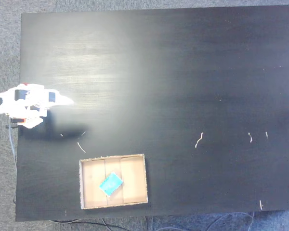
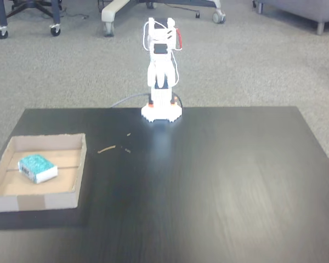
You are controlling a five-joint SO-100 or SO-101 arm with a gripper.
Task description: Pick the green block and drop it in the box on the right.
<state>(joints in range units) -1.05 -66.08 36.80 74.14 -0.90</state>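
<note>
Green block (image 1: 111, 184) lying inside cardboard box (image 1: 135, 166), touching floor; drop judged done, nothing left. Tool (image 1: 67, 101) folded back at desk (image 1: 183, 72) edge, jaws nearly shut.

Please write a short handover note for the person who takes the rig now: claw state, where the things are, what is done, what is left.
Claw: folded back at the arm's base, away from the box; nearly shut.
Green block: lying inside the box, on its floor, free of the claw.
Box: at the table's left edge in a fixed view facing the arm.
Done: block is in the box.
Left: nothing seems to remain.
</note>
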